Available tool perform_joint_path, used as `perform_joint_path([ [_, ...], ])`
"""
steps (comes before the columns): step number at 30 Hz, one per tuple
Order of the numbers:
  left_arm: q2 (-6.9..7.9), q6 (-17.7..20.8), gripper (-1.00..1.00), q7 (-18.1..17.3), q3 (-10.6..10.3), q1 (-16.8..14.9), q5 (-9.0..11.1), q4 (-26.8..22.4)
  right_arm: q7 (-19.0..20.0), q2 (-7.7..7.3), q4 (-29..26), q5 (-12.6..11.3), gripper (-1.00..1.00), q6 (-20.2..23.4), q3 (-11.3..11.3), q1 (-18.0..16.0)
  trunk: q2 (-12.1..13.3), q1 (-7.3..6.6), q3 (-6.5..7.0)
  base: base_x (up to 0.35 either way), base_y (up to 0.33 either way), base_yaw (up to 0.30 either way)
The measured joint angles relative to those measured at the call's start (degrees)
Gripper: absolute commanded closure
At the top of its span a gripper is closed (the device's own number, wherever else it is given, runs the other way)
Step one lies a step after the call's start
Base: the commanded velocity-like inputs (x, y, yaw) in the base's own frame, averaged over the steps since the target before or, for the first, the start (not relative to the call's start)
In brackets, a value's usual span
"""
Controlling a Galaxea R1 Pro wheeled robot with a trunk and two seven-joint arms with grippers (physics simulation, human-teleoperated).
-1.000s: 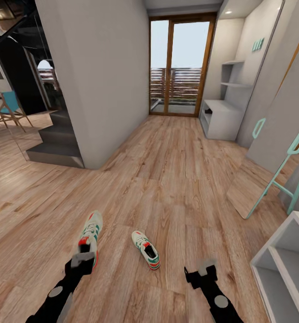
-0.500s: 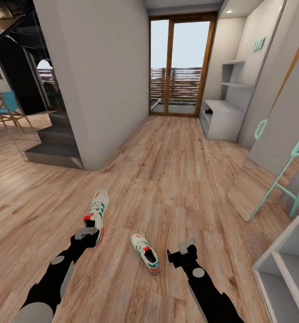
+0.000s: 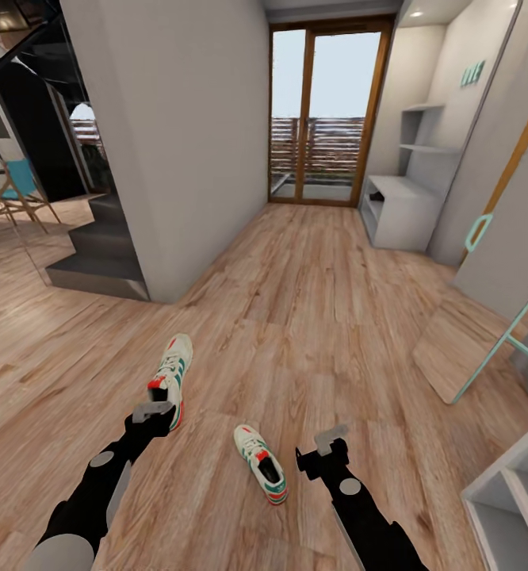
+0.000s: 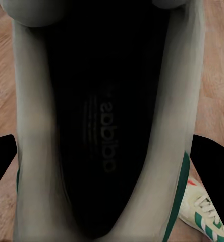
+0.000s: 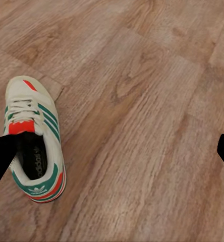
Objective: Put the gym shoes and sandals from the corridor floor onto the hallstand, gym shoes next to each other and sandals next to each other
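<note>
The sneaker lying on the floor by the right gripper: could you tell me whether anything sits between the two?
Nothing visible does. The right gripper hangs open beside the sneaker, with bare wood floor between them.

Both gym shoes (image 3: 171,377) (image 3: 262,465) are cream-white with green side stripes, a red tongue label and red-orange heel; dark insole inside. Corridor floor (image 3: 311,301) is warm light-brown wood plank, grainy and knotty. Hallstand (image 3: 403,210) is pale grey-white, mint letters (image 3: 472,74) above it.
</note>
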Motion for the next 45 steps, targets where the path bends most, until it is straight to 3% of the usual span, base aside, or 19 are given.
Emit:
perform_joint_path([
  [12,-0.20,-0.14,1.00,-0.10,-0.36,0.07,-0.01,0.04,0.01,0.03,0.07,0.00,-1.00,0.00,-0.04,0.00,0.00,-0.01,-0.88,0.030,0.000,0.134],
  [28,-0.55,-0.28,1.00,-0.19,-0.69,0.17,-0.08,0.23,-0.06,0.08,0.02,0.01,-1.00,0.00,-0.01,0.00,0.00,-0.02,-1.45,0.292,0.000,0.032],
  [45,-0.69,-0.09,1.00,-0.19,-0.63,0.03,-0.05,-1.92,-0.14,0.09,0.01,0.01,-1.00,0.05,-0.11,0.00,-0.79,0.43,-1.84,0.018,0.000,0.220],
])
